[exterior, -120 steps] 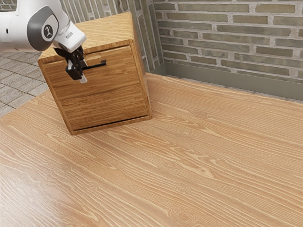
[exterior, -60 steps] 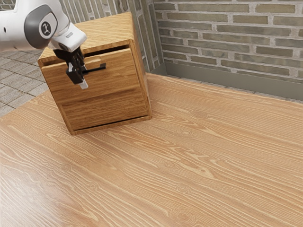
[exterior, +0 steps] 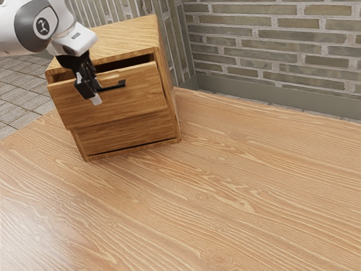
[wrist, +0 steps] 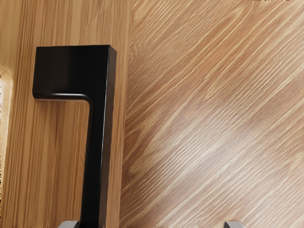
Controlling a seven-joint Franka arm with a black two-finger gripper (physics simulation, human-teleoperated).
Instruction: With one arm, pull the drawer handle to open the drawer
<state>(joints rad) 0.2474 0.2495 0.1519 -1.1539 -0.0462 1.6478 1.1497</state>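
Note:
A wooden cabinet (exterior: 121,39) stands at the back left of the table. Its top drawer (exterior: 121,99) is pulled partway out, with a dark gap above the drawer front. My gripper (exterior: 90,90) is at the left end of the black bar handle (exterior: 111,86). In the wrist view the handle (wrist: 97,142) runs up from beside one grey fingertip (wrist: 69,223). The other fingertip (wrist: 235,224) stands far off to the side, so the gripper (wrist: 152,224) is open with the handle against one finger.
The lower drawer (exterior: 127,132) is closed. The wooden table (exterior: 237,186) stretches wide in front of the cabinet. A brick wall (exterior: 271,39) runs along the back.
The top drawer has slid out of the cabinet toward the exterior view's lower left. My gripper moved with the handle.

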